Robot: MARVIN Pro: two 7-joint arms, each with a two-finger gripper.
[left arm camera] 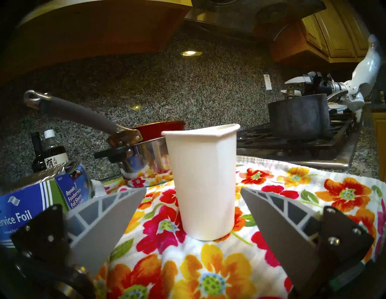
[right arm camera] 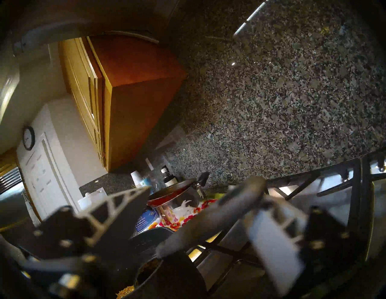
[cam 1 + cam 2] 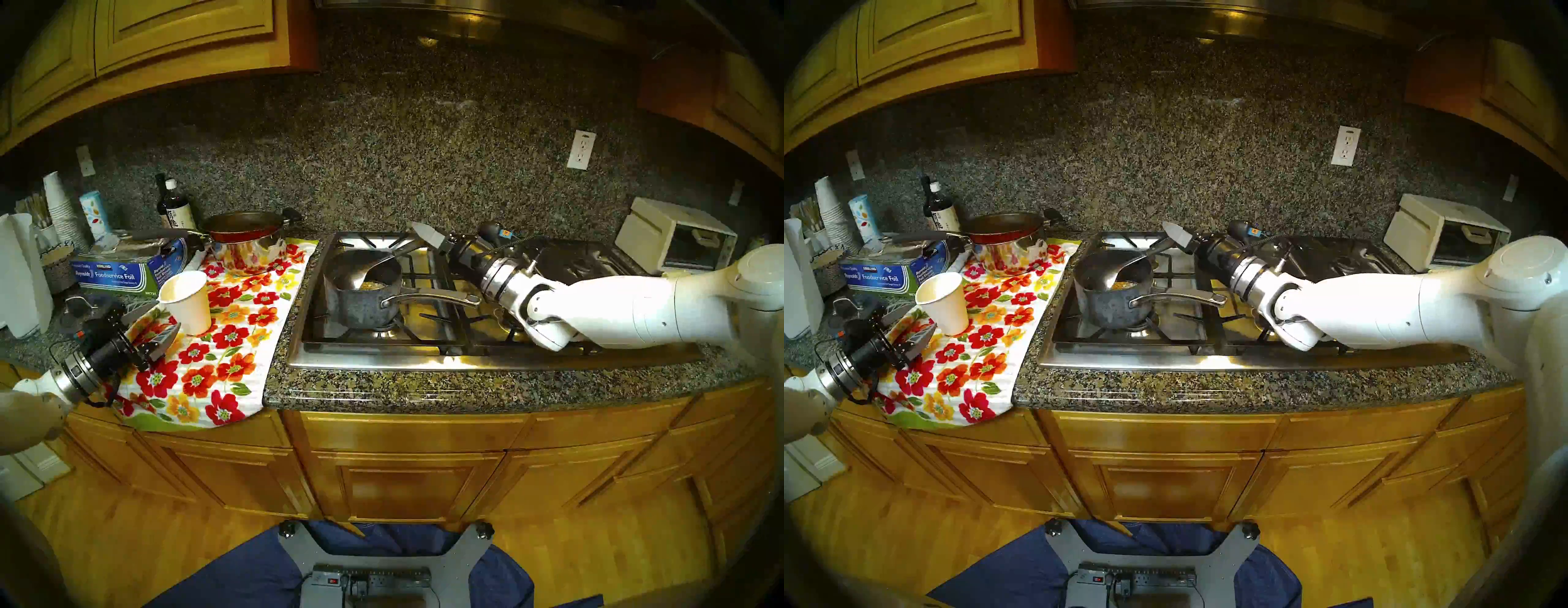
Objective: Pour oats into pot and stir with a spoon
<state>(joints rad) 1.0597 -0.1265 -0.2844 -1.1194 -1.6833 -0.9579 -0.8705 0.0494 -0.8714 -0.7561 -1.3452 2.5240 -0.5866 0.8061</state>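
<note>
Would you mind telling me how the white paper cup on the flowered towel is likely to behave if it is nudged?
The paper cup looks empty, tall and narrow-based, so probably light and tippy. Its rim already looks bent, so it likely crushes easily.

A white cup is seen standing on a floral towel at left of the frame. Behind it, a red pan is stacked on a steel pot, beside a foil box. A toaster oven is seen at far right.
</note>
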